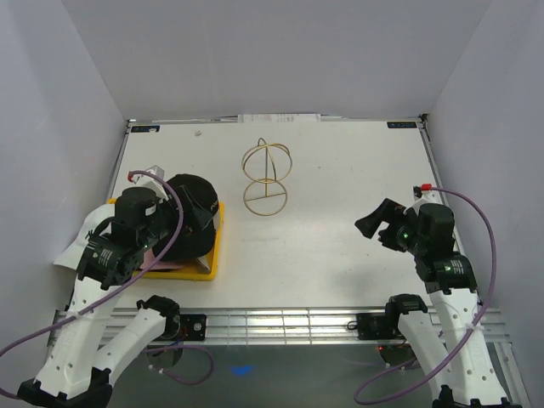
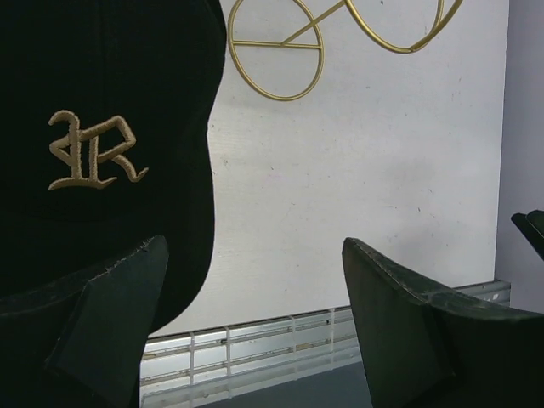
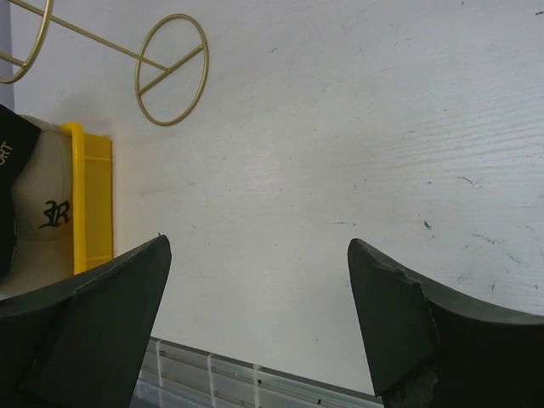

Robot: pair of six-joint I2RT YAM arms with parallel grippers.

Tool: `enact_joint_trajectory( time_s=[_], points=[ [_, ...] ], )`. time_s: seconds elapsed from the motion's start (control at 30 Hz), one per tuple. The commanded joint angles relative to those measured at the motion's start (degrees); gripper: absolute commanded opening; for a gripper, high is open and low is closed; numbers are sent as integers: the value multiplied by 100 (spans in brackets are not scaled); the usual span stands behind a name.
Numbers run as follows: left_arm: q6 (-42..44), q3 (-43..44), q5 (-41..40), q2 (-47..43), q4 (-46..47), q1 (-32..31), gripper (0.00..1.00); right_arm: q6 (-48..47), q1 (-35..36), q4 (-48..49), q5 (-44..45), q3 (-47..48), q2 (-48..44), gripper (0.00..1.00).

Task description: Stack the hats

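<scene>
Robot test cell in a lab. White table (image 1: 340, 221) boxed in by plain white panels (image 1: 51, 127) on three sides. Slotted aluminium rail (image 1: 280, 323) runs along the near edge, with the left arm (image 1: 81, 336) and right arm (image 1: 463, 331) bolted to it. Purple cables (image 1: 492, 255) loop loose off both arms. Props on the table are a gold wire stand (image 1: 266, 177) and a yellow plastic tray (image 1: 204, 263).
</scene>
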Motion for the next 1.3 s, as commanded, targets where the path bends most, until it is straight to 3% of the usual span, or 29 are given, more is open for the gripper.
enact_joint_trajectory(
  time_s=[0.0,0.27,0.53,0.87,1.0,1.27],
  points=[
    [-220,133,-303,-196,-261,6,94,-191,15,153,-65,-37,33,89],
    [-712,485,-1049,-161,-1078,6,93,-393,24,144,-538,-124,253,89],
    [-1889,722,-1789,-29,-2327,6,93,-525,24,240,-733,-370,139,90],
    [-2811,152,-1403,-99,-2266,6,91,-525,24,460,-1005,-696,121,90],
    [-3146,116,-1270,-521,-2081,6,91,-604,24,521,-1049,-766,104,90],
    [-3058,248,-1007,-423,-2310,6,92,-359,33,987,-1629,-871,148,92]
  ],
)
